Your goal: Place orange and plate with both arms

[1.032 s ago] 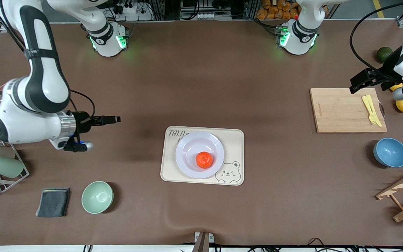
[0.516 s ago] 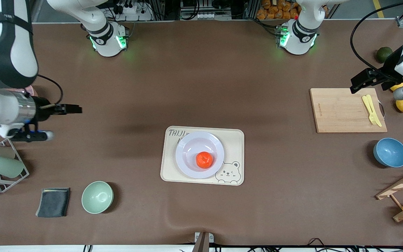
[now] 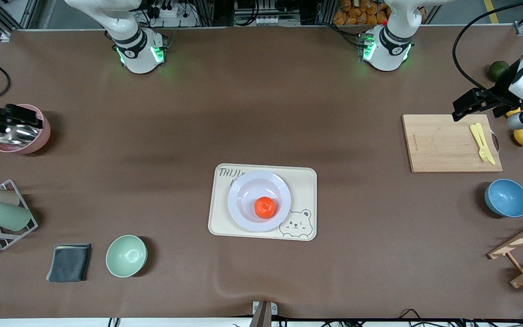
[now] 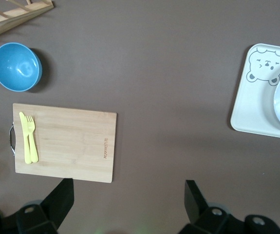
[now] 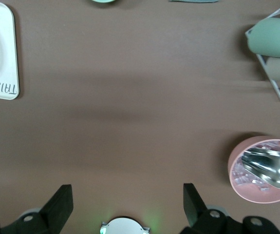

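Here, the orange [image 3: 265,207] is being carried by the plate [image 3: 244,200]; nothing is being held by either wide-open tool, left [image 3: 465,104] over the cutting board [image 3: 443,145], right [image 3: 14,119] over the pink bowl [image 3: 39,138].

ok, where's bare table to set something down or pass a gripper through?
Widest bare stretch: between the arm bases and the bear tray. Also free: tray to cutting board, tray to pink bowl, and the strip nearest the camera from the green bowl to the wooden rack. Crowded: both table ends, where the open left gripper and right gripper hang.
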You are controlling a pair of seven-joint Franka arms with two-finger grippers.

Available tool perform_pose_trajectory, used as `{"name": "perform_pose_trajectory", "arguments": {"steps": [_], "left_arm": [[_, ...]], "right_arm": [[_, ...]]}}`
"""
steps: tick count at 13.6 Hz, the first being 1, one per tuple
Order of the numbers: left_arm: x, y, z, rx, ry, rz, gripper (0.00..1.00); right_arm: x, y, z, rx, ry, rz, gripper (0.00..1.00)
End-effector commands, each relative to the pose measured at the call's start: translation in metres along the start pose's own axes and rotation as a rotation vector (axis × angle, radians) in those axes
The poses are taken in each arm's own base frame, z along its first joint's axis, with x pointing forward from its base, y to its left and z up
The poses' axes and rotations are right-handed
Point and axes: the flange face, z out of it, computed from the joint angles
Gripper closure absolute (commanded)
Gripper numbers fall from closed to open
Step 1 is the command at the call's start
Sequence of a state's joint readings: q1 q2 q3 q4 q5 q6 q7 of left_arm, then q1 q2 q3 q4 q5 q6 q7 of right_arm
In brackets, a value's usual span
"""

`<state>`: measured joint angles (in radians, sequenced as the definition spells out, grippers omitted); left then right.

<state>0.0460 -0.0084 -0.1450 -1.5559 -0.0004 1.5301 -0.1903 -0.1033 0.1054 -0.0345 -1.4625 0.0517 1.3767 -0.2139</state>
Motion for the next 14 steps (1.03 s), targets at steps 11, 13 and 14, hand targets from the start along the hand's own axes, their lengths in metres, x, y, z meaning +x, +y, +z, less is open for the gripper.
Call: {"name": "perform_pose_trajectory", "arguments": {"steps": [11,13,14], "left_arm": [[0.011,0.0,-0.001,0.02,0.001,0.026,0.0],[0.009,0.001,-0.005,0.019,0.007,0.025,0.0],[0.009,0.0,-0.005,0.015,0.008,0.024,0.0]], "right_arm": [[-0.038,-0.075,-0.062,-0.101,0.119,0.083,0.0],[-0.037,-0.076,-0.061,-0.101,0.119,0.083,0.0],[-0.037,-0.076,-0.061,-0.1,0.119,0.081,0.0]]}}
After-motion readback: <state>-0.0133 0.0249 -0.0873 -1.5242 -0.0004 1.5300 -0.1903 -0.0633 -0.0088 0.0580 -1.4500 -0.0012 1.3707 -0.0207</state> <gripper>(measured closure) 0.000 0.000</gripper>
